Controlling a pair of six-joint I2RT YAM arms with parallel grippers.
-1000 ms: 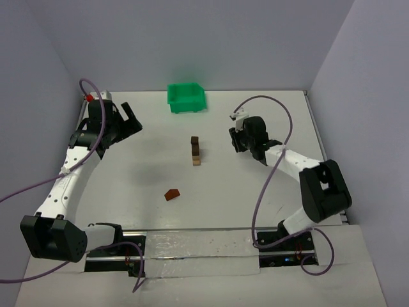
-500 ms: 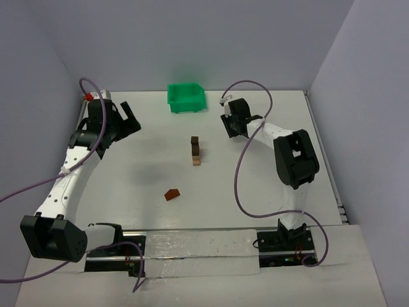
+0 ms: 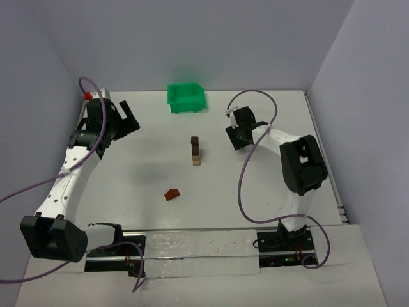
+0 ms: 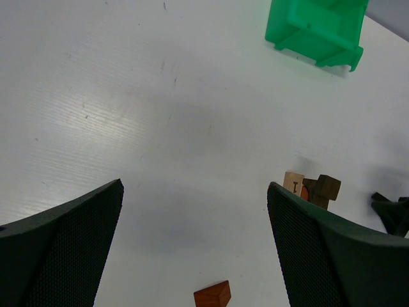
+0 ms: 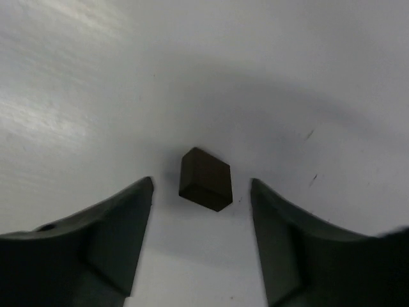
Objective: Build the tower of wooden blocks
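The wood block tower (image 3: 195, 151) is a short stack of tan, reddish and dark blocks mid-table; in the left wrist view the tower (image 4: 311, 187) shows just past the right finger. A reddish-brown wedge block (image 3: 172, 194) lies alone nearer the arms, and the same wedge (image 4: 213, 295) sits low between the left fingers. My left gripper (image 3: 133, 118) hovers open and empty at the far left (image 4: 195, 187). My right gripper (image 3: 234, 139) is right of the tower, pointing down. It stands open (image 5: 202, 189) around a dark brown block (image 5: 204, 178) lying on the table, apart from both fingers.
A green plastic bin (image 3: 186, 97) stands at the back of the table, left of the right gripper; the bin (image 4: 316, 29) is also at the top right of the left wrist view. Purple cables loop over both arms. Walls close in the table on three sides.
The right arm swung its elbow in from the right edge and its gripper shifted back near the tower's right. Its jaws went from shut to open. The left arm stayed still.
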